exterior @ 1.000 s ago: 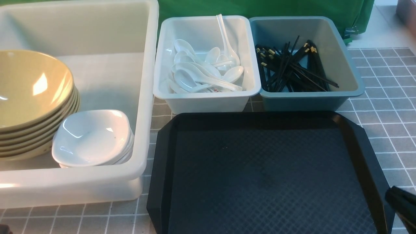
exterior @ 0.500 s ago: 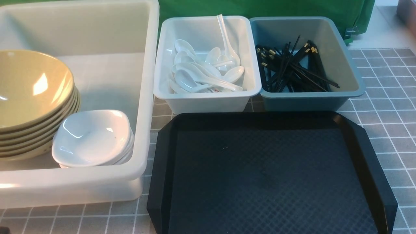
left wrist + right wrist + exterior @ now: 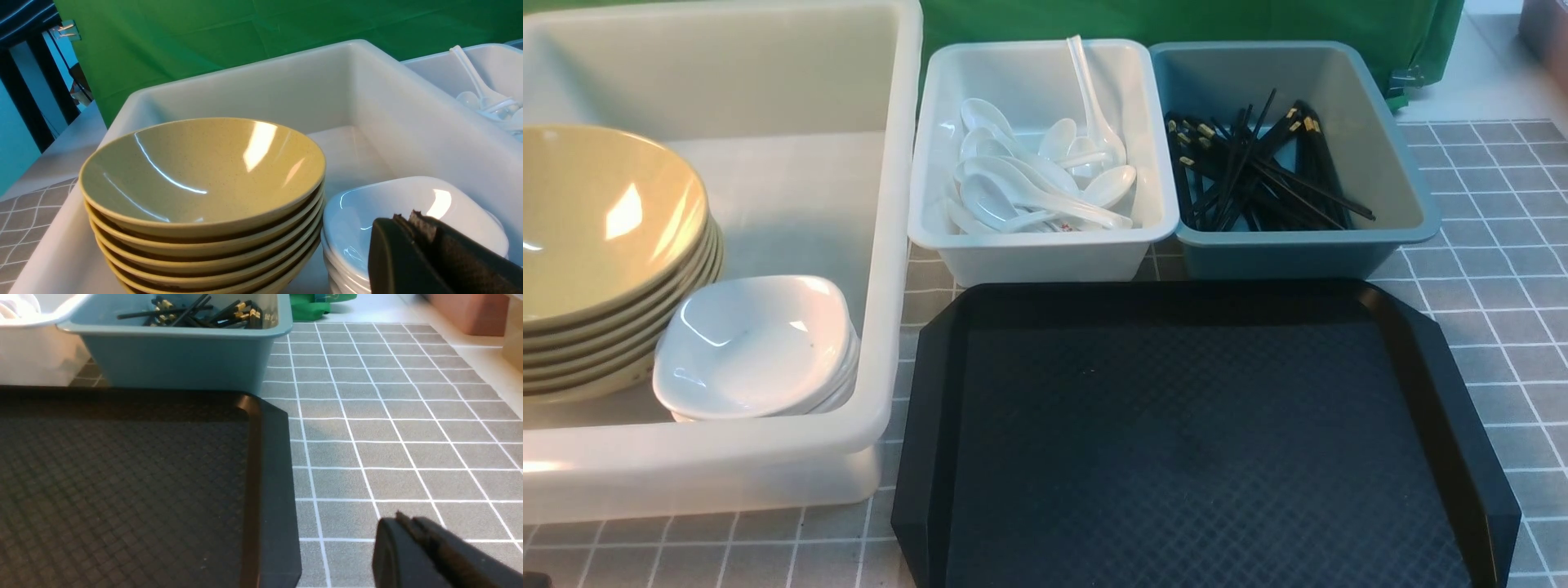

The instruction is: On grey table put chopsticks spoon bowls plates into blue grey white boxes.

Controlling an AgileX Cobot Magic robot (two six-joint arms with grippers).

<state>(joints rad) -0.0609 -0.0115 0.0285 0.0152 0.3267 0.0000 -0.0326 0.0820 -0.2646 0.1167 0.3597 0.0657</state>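
Now the sorting looks done, with the black tray (image 3: 1201, 441) bare at six o'clock, so both tools, left (image 3: 412, 228) and right (image 3: 408, 531), pinched shut on nothing, need only rest.

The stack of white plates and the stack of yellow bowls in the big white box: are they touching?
Touching: the front view shows the white plates pressed against the yellow bowls with no gap.
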